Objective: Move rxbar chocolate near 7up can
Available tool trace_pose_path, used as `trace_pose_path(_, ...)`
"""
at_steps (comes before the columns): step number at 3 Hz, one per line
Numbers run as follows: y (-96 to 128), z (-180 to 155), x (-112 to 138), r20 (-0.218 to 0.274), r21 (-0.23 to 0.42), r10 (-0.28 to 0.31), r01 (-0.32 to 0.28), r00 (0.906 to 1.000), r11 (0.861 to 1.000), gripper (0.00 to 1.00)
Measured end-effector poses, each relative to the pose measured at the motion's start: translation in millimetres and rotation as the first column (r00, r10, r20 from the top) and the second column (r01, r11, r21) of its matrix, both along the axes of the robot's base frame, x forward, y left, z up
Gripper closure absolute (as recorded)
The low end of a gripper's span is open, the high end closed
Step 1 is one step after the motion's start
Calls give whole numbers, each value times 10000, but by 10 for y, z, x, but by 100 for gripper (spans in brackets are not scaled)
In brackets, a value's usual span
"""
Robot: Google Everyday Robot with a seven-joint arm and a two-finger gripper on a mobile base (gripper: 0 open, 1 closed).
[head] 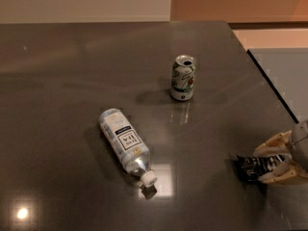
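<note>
Dark glossy bench (pixel 72 71), pale wall behind. With claw (pixel 267 165) pinching rxbar chocolate (pixel 251 166) low at the right edge, best to grip firmly, lift just clear, then carry up-left toward 7up can (pixel 183 78), upright and well apart — skirting the lying plastic bottle (pixel 124 139). Bar flat, right end inside the claw — left end poking out.
</note>
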State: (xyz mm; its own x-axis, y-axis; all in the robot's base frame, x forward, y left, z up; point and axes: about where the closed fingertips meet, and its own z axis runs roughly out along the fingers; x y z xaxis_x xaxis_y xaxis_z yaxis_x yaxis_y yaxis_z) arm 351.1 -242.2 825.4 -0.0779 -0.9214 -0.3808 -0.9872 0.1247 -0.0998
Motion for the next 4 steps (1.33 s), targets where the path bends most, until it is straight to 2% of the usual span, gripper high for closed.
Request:
trace_pose_path(1,87,156,91,169,9,-88,88,9998,10000,100)
trace_pose_path(3,401,387,496,283,-48,-187,189,9994,9998,100)
trace_pose_path(4,656,448,826,699,78,137,-143,9975,9999,100)
